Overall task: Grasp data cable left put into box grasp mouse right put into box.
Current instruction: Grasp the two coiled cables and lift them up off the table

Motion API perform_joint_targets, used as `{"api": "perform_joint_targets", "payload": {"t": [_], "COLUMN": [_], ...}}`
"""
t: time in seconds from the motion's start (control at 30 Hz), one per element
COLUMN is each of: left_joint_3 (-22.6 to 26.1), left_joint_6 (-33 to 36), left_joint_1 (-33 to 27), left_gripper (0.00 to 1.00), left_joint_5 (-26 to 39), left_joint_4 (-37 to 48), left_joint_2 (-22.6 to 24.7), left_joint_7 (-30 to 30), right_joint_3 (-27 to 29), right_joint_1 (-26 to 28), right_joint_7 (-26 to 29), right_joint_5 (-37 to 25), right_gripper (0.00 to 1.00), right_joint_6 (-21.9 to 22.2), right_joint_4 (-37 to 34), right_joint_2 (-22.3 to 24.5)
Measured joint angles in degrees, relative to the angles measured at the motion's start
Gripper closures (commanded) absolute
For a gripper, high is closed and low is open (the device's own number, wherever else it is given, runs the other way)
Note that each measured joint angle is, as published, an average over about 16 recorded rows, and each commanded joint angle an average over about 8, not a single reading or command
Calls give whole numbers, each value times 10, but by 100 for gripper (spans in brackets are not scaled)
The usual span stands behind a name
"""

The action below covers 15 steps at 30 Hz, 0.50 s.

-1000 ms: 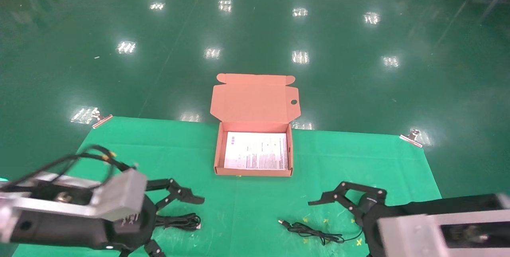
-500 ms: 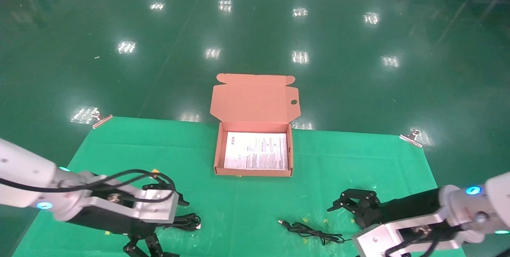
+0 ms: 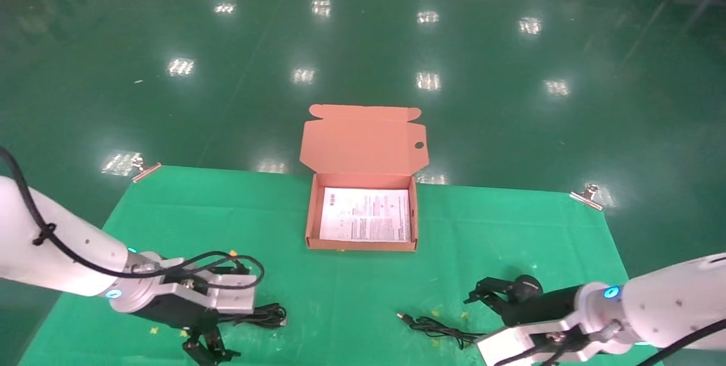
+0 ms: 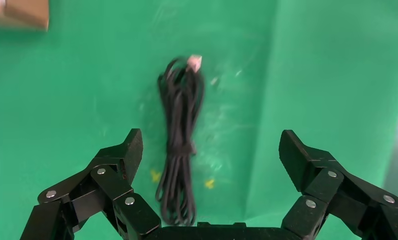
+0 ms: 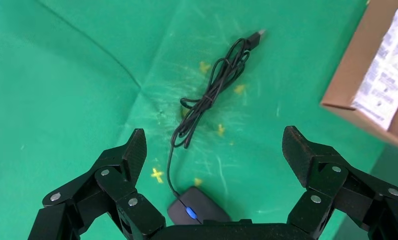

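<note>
Both grippers, left (image 4: 210, 155) and right (image 5: 214, 150), gaped wide and empty; the data cable (image 4: 181, 145), well apart from the box (image 3: 310, 213), risked unravelling if pinched off-centre.

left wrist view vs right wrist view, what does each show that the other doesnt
Only the left wrist view: the open left pincer above the data cable, a long bundle with a white end. Only the right wrist view: the open right pincer above the mouse, blue scroll wheel, its cord trailing away. Both: green cloth and a corner of the box.
</note>
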Motion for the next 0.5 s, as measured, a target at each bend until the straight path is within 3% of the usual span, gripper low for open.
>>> {"api": "perform_joint_targets", "payload": {"t": [0.5], "left_joint_3": [-5], "left_joint_6": [-65], "left_joint_1": [-22], "left_gripper": [0], "left_joint_5": [7], "left_joint_4": [218], "left_joint_2": [65], "left_joint_7": [45], "right_joint_3": [-24], "right_joint_1": [-32], "right_joint_7": [89], "right_joint_5": [-104], "right_gripper": [0], "right_joint_6": [66], "right_joint_4": [-35], "right_joint_2": [-70]}}
